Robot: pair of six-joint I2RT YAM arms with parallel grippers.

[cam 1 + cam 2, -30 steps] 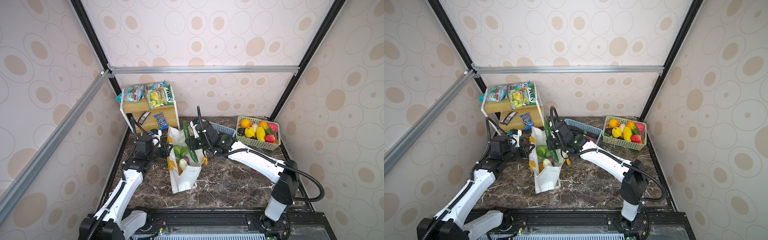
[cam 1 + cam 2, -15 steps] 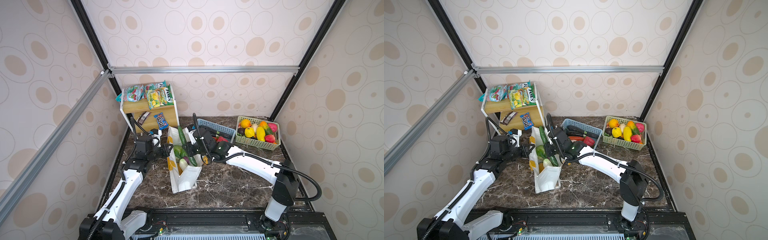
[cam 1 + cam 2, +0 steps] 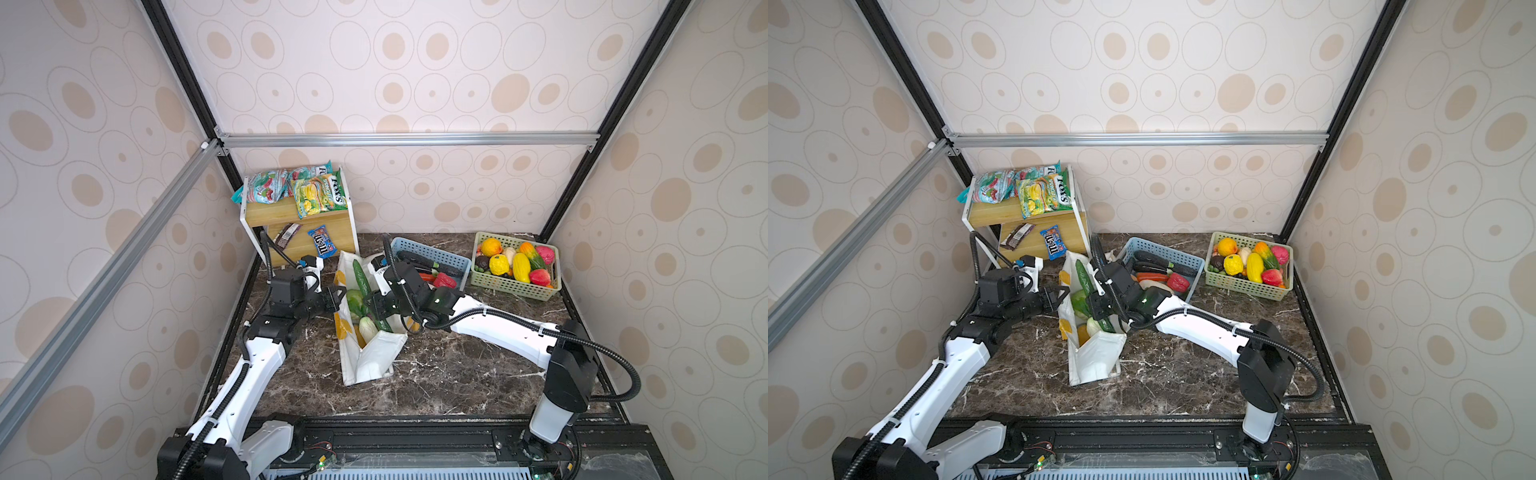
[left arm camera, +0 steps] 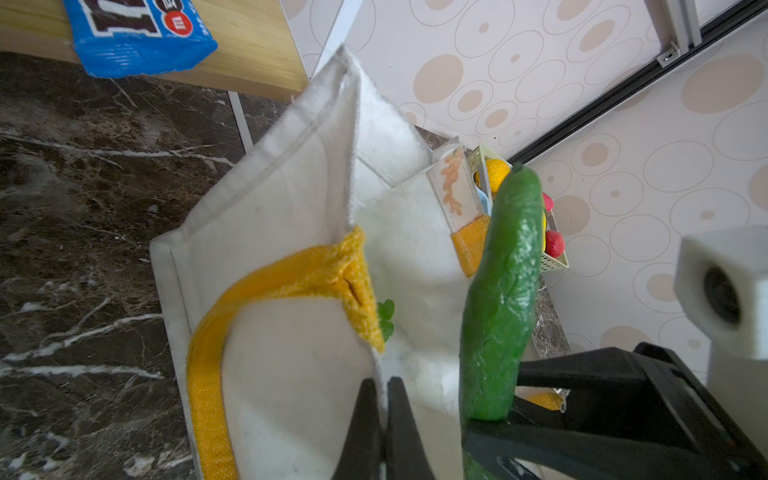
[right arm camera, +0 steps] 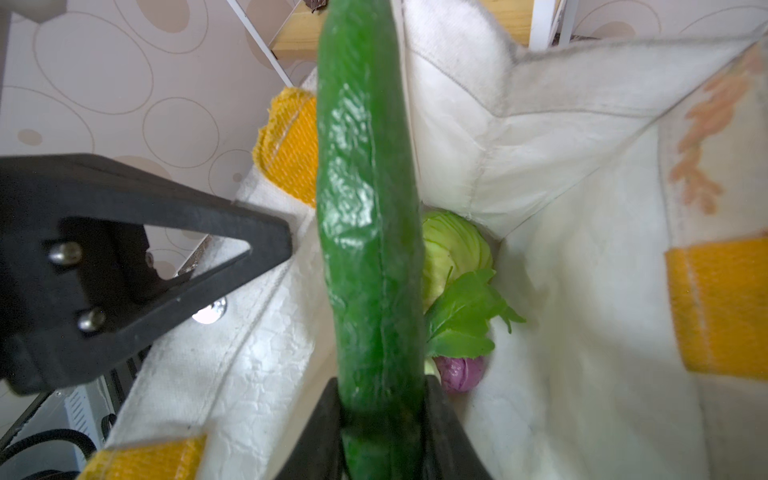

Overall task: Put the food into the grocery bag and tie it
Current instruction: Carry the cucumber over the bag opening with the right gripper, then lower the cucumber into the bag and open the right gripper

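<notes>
Bag: your grocery bag (image 3: 374, 361) stands upright near the middle of the dark marble tabletop (image 3: 457, 374), mouth open and facing up.

Left gripper (image 4: 380, 388): you have its jaws pinched fully together on the bag's white rim, on the side nearer the wooden shelf (image 3: 291, 210). A yellow strap handle (image 4: 291, 274) loops down the bag's outer face just beside that pinch.

Right gripper (image 5: 382, 399): your jaws are narrow and clamped around the middle of a green cucumber (image 5: 365, 208). In both top views this gripper sits over the bag mouth. The cucumber (image 3: 360, 279) leans toward the bag's far rim, its free end poking up past the fabric.

Inside the bag: a pale green cabbage (image 5: 453, 245) lies against the lining. Next to it is a small purple vegetable (image 5: 461, 372) under green leaves.

Outside the bag:
- The blue M&M's packet (image 3: 322, 246) lies on the shelf's lower board.
- The blue basket (image 3: 432, 255) holds dark and red vegetables.
- The green basket (image 3: 515, 286) holds yellow, orange and red fruit.

Both baskets sit behind the right arm, apart from the bag.
</notes>
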